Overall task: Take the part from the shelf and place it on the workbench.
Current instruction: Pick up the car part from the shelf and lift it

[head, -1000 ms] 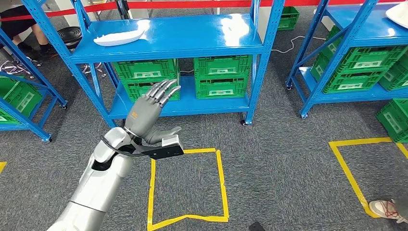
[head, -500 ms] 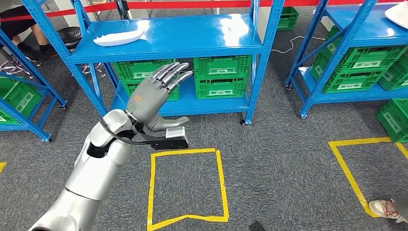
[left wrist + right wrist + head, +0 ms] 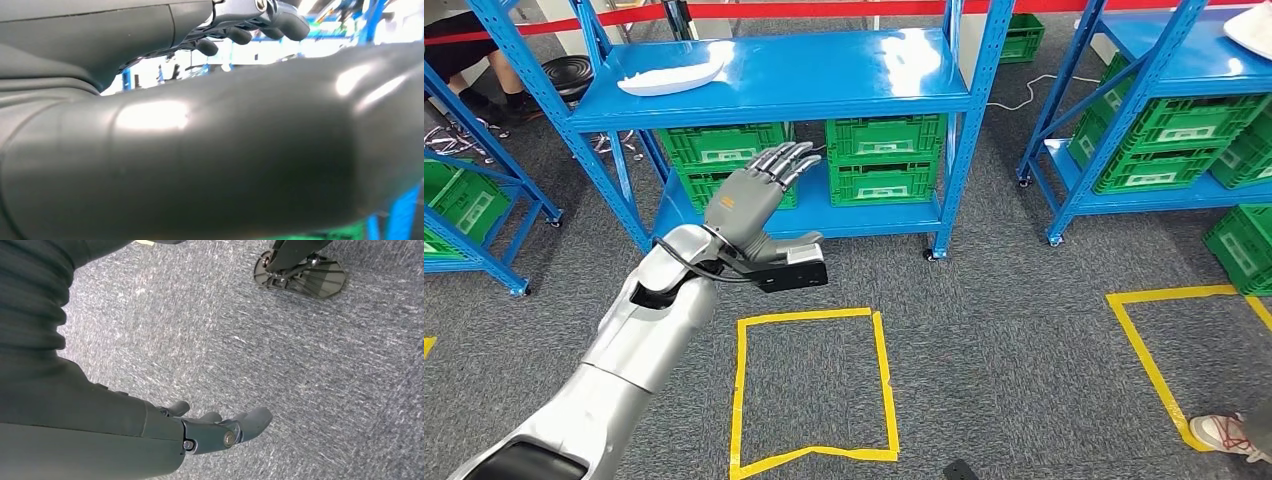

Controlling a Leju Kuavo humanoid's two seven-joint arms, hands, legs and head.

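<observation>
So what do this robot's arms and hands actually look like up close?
The left arm is a shiny silver shell with dark gaps at the joints. A black cable loops around its wrist, where a black camera box sticks out. The left robot hand is matte grey with a small orange mark on its back and silvery, segmented fingers. The right robot hand is dark grey, with visible screws and rounded fingertips.

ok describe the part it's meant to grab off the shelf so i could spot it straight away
Find the blue shelf unit straight ahead of the robot, the one with green crates on its lower level. On its top shelf, toward the left end, lies the part, a flat, elongated white piece. It is the only white thing on that blue surface, well above the raised left hand.
</observation>
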